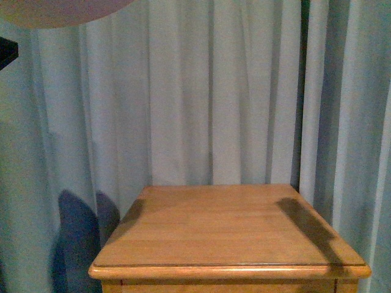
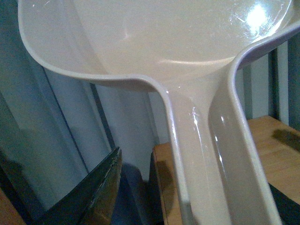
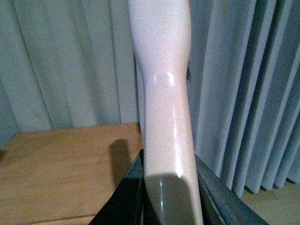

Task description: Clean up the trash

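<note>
The crumpled white tissue wad is not in view in any frame. My left gripper (image 2: 201, 208) is shut on the handle of a cream plastic dustpan (image 2: 154, 37), whose pan fills the upper part of the left wrist view and is held up in the air. A cream curved edge at the front view's top left (image 1: 61, 12) looks like the same dustpan. My right gripper (image 3: 171, 204) is shut on a glossy cream brush handle (image 3: 164, 93), which stands upright between the black fingers (image 3: 126, 197). The brush's bristles are out of view. Only a bit of my left gripper shows in the front view.
A wooden table (image 1: 226, 226) stands straight ahead with a bare top and rounded front edge; it also shows in the left wrist view (image 2: 276, 154) and the right wrist view (image 3: 61, 168). Pale blue-grey curtains (image 1: 214, 91) hang behind it.
</note>
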`<action>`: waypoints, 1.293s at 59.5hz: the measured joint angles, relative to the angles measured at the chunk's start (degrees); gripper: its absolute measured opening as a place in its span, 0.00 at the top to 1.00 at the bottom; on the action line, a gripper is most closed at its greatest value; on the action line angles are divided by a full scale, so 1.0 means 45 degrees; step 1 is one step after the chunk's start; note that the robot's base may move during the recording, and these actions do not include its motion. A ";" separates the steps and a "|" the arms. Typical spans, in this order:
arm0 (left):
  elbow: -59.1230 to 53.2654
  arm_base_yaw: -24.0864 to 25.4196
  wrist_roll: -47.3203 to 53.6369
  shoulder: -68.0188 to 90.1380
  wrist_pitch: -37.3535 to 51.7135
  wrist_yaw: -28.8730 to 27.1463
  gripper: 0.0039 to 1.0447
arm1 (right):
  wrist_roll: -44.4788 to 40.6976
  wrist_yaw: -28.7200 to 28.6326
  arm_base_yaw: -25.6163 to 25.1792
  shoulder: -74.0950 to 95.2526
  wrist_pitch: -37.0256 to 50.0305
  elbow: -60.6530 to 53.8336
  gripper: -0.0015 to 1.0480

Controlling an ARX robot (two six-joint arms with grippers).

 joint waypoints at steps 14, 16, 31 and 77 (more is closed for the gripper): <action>0.0000 -0.0015 0.0005 0.0005 -0.0010 0.0194 0.40 | 0.0063 0.0107 -0.0005 -0.0039 -0.0024 -0.0024 0.80; 0.0000 -0.0015 0.0005 0.0005 -0.0010 0.0199 0.40 | 0.0063 0.0102 -0.0005 -0.0083 -0.0024 -0.0024 0.80; -0.0083 0.0029 -0.0034 -0.0015 -0.0019 -0.0058 0.40 | 0.0087 0.0073 0.0000 -0.0015 -0.0034 -0.0083 0.80; -0.0083 0.0029 -0.0083 -0.0015 -0.0019 0.0005 0.40 | 0.0083 0.0005 0.0058 -0.0015 -0.0049 -0.0136 0.80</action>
